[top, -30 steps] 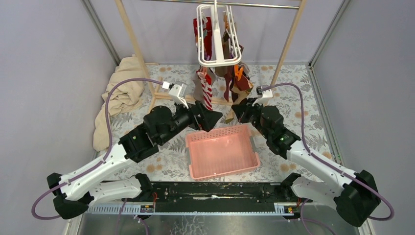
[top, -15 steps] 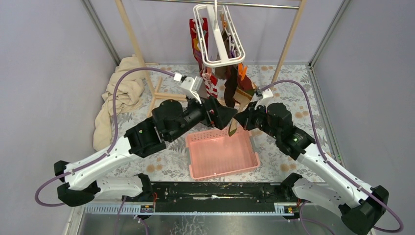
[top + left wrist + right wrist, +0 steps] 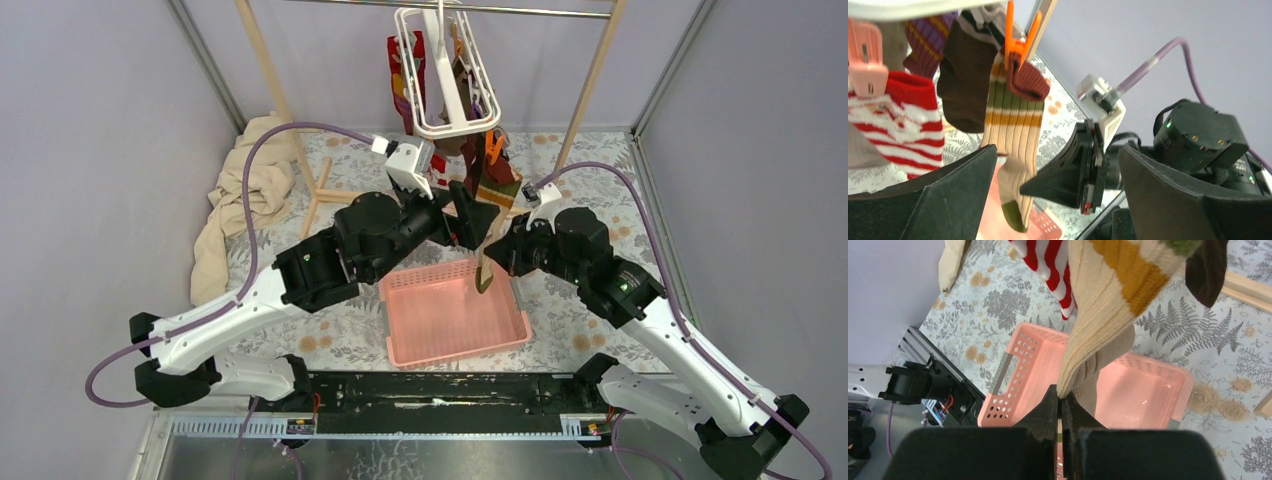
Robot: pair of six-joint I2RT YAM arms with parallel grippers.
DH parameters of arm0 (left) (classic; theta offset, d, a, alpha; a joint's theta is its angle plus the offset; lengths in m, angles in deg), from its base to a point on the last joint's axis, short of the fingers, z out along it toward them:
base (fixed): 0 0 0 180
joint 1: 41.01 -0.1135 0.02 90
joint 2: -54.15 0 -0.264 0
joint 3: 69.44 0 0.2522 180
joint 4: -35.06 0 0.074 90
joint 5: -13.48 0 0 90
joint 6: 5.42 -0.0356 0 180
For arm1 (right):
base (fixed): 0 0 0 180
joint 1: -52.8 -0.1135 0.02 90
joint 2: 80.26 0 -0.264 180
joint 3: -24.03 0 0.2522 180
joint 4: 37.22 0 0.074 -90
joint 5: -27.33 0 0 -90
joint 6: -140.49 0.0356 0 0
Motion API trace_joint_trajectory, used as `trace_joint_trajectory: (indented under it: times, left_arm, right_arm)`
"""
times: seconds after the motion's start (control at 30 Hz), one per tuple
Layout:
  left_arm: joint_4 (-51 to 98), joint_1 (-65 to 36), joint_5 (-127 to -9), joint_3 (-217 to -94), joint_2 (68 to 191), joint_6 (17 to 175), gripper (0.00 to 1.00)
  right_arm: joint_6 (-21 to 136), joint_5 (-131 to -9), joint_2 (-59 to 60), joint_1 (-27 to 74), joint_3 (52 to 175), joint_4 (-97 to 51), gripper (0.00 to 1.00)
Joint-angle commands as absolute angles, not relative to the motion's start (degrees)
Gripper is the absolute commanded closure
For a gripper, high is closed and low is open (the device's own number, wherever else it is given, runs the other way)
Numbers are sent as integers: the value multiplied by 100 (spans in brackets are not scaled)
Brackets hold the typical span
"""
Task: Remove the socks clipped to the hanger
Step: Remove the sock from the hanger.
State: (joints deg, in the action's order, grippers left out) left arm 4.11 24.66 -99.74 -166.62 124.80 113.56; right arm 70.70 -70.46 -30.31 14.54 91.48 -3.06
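Observation:
The white hanger (image 3: 441,72) hangs from the rail with several socks (image 3: 412,75) clipped under it. An orange clip (image 3: 1016,36) holds a beige sock with olive and ochre stripes (image 3: 1015,131). My right gripper (image 3: 1060,401) is shut on that sock's (image 3: 1100,320) lower part, and the toe (image 3: 483,276) dangles over the pink basket. My left gripper (image 3: 475,215) is open just below the hanger, its fingers (image 3: 933,197) on either side of the beige sock, not touching it. A red-white striped sock (image 3: 905,117) and a brown sock (image 3: 964,85) hang beside it.
A pink perforated basket (image 3: 392,305) sits on the floral tablecloth between the arms. A beige towel (image 3: 243,195) lies at the left, against the wooden rail frame (image 3: 268,80). A pink clip (image 3: 866,62) grips the striped sock. Purple cables loop above both wrists.
The left arm has risen and swung right to the hanging socks, still open. The right gripper has drawn the beige sock's foot towards the basket. The hanger has swung and tilted.

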Motion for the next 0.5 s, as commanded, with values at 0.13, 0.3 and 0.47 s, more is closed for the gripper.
trace_joint_trajectory:
  times: [0.13,0.3,0.47]
  left_arm:
    - [615,2518,-10555,-17755,13162,10788,1]
    - [620,2517,-10949,-18164,13507,10541,3]
    - [718,2481,-11104,-18186,13545,10263,11]
  right_arm:
    - [6848,-7267,-3102,1410,9567,140,100]
    - [6846,-7267,-3163,1412,9597,174,100]
    - [6848,-7271,-3222,1406,9598,228,100]
